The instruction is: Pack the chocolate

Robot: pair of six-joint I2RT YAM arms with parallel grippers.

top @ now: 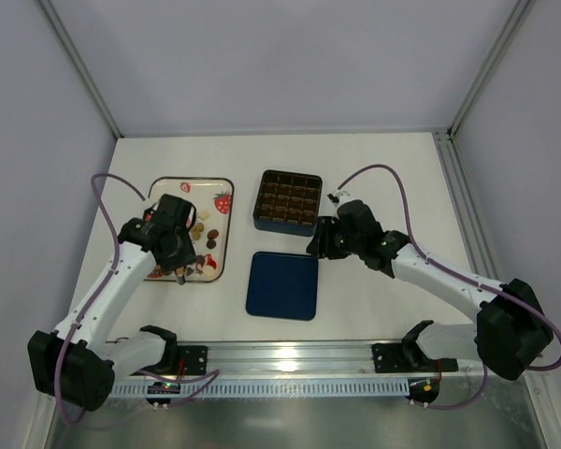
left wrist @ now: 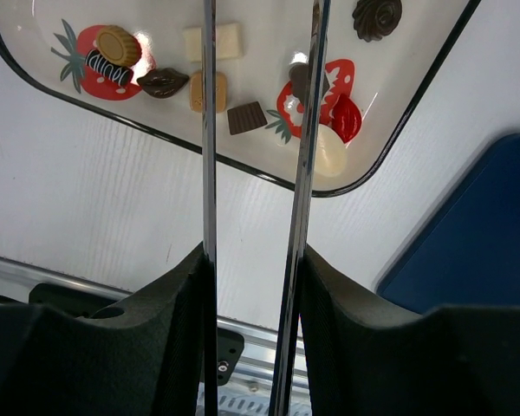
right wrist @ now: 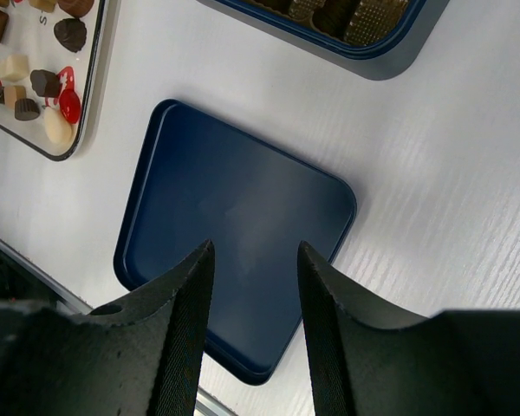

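Several small chocolate pieces (left wrist: 164,82), dark brown, tan and white, lie on a strawberry-printed tray (left wrist: 390,143) at the left (top: 161,192). My left gripper (left wrist: 254,260) hangs over the tray's near edge (top: 179,262). It is shut on a pair of thin metal tweezers (left wrist: 210,130), whose two blades run up out of view with nothing between them. The dark-blue box (top: 287,201) with the brown grid insert stands at centre back, with nothing in it. Over the box lid (right wrist: 234,217), my right gripper (right wrist: 256,260) is open and holds nothing.
The flat blue lid (top: 281,285) lies in front of the box, right of the tray. A metal rail (top: 290,360) with both arm bases runs along the near edge. Grey walls enclose the white table on three sides.
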